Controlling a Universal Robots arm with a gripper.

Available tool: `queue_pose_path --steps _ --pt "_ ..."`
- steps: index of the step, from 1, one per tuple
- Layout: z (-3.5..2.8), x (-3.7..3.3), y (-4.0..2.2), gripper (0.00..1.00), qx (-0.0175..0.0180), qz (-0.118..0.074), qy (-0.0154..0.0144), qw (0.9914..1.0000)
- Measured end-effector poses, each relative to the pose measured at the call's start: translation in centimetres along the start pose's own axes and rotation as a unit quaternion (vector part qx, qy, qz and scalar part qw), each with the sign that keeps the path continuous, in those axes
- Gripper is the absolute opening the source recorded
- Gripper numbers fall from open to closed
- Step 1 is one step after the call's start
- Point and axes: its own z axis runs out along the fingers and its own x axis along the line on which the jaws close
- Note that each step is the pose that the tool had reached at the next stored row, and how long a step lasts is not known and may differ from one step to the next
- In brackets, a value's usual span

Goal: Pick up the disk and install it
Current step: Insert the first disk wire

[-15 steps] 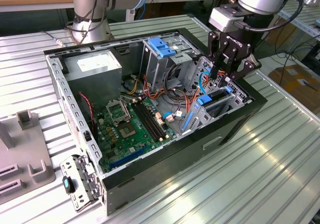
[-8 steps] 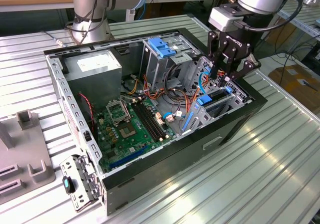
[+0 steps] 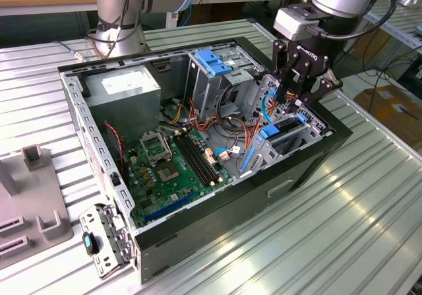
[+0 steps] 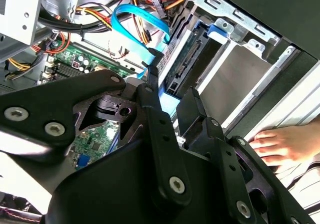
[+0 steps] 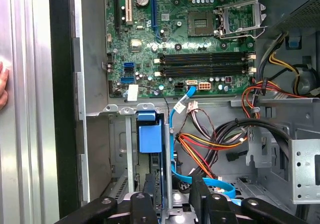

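My tool point(image 3: 298, 107) hangs released, gripping nothing, at about two o'clock in the exterior view. The disk point(image 3: 285, 136) stands on edge in the computer case's point(image 3: 217, 209) drive bay, just at my tool's six o'clock.

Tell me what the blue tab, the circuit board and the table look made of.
Blue tab: smooth, evenly coloured, probably moulded plastic. Circuit board: green lacquered laminate, likely fibreglass. Table: silvery ribbed slats with dull sheen, likely aluminium.
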Motion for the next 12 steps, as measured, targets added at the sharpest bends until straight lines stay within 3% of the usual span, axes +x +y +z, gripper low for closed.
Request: queue_pose_path --steps 12 --pt "-0.44 -0.02 -0.01 0.42 0.0000 0.000 0.0015 1.00000"
